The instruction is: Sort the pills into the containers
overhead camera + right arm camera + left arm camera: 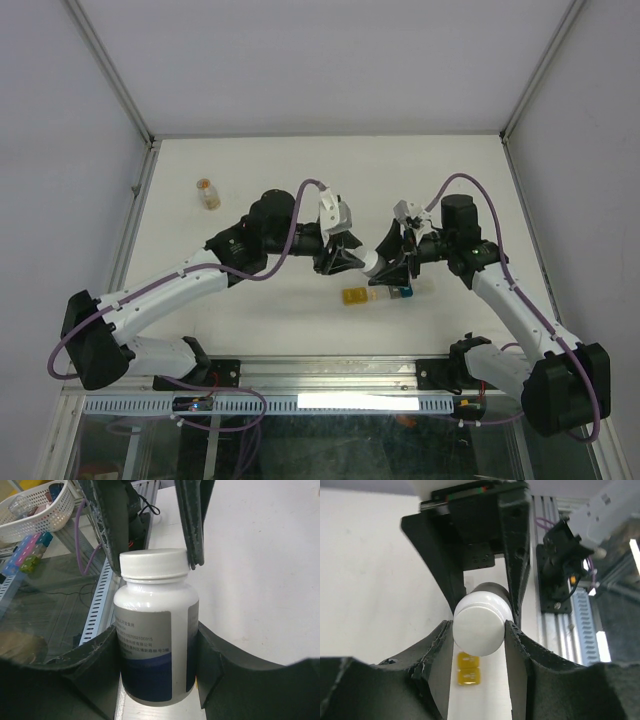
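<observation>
A white pill bottle (372, 263) with a white cap and a grey-and-blue label is held in the air between both arms. My left gripper (350, 262) is shut on its white cap (477, 625). My right gripper (397, 268) is shut on the bottle's body (155, 630). The left gripper's fingers (192, 525) show at the cap in the right wrist view. The containers (375, 294) lie on the table right below the bottle, yellow end left, teal end right. Their yellow compartments (468, 670) show under the cap in the left wrist view. No loose pills show.
A small orange-filled vial (207, 192) stands at the far left of the table. The aluminium rail (330, 375) runs along the near edge. Off the table, a white basket (37, 505) and a coloured pill strip (25, 555) sit on a lower shelf.
</observation>
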{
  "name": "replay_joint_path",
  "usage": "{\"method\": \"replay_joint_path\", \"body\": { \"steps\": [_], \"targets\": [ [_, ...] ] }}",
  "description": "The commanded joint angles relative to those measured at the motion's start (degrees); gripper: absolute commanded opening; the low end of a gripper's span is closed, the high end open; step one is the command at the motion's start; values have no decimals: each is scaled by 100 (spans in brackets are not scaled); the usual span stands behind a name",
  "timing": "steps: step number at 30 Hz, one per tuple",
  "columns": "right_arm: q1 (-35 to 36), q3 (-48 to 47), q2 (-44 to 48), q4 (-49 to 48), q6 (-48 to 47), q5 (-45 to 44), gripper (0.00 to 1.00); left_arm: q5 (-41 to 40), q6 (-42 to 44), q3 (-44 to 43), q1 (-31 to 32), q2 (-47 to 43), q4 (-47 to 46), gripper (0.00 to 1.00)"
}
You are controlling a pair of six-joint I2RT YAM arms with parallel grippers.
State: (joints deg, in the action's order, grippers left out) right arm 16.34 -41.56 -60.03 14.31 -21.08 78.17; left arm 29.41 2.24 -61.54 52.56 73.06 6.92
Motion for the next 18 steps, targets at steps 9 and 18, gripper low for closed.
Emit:
{"method": "replay_joint_path", "body": {
  "steps": [9, 18],
  "targets": [
    [-23, -310, 87, -280, -95, -129, 0, 536, 474, 645, -394, -522, -2502, 99],
    [-153, -477, 95, 379, -798, -198, 0, -1638, -3723, 1556, -355, -1702, -2229, 95]
  ]
}}
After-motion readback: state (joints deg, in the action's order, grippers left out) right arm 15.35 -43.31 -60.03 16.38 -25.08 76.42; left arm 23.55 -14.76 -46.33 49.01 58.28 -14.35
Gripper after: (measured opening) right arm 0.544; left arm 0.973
